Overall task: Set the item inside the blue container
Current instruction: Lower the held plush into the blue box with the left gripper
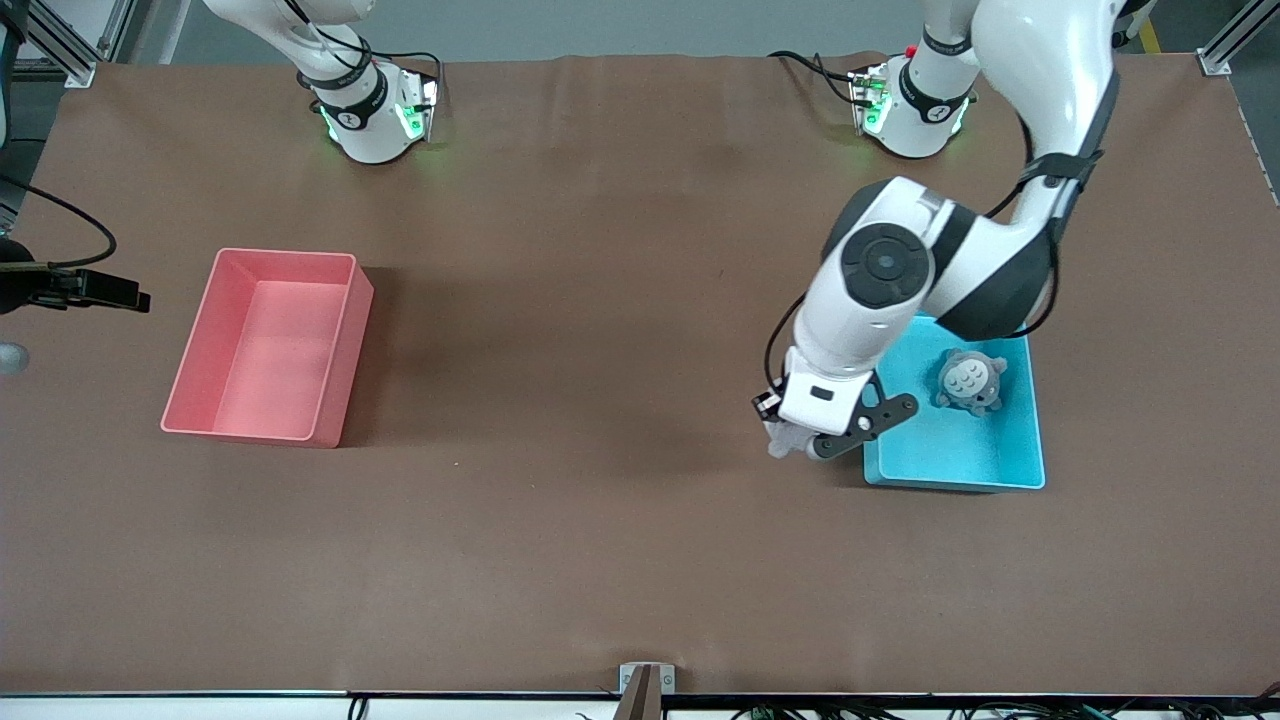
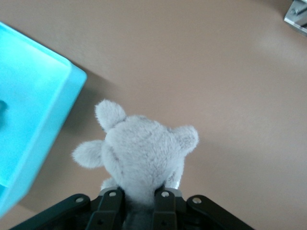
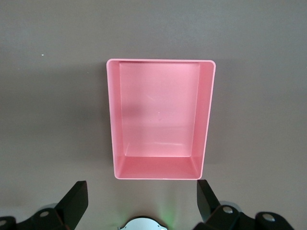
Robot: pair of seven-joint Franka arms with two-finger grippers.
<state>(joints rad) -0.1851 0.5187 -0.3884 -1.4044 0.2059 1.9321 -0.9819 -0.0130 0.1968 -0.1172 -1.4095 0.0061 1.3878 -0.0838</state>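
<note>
The blue container (image 1: 955,455) stands toward the left arm's end of the table, and a grey owl-like plush toy (image 1: 970,383) lies inside it. My left gripper (image 1: 800,437) is well above the table just outside the container's wall on the side toward the right arm's end. It is shut on a light grey plush toy (image 2: 141,153), whose ears and arms stick out past the fingers (image 2: 111,203). In the left wrist view the container's corner (image 2: 33,105) is close beside the toy. My right gripper (image 3: 141,194) hangs open and holds nothing, high over the table by the pink bin.
A pink bin (image 1: 270,345) of like size stands toward the right arm's end of the table, with nothing in it (image 3: 160,120). Brown table surface lies between the two bins. My right gripper (image 1: 75,287) juts in at the table's edge by the pink bin.
</note>
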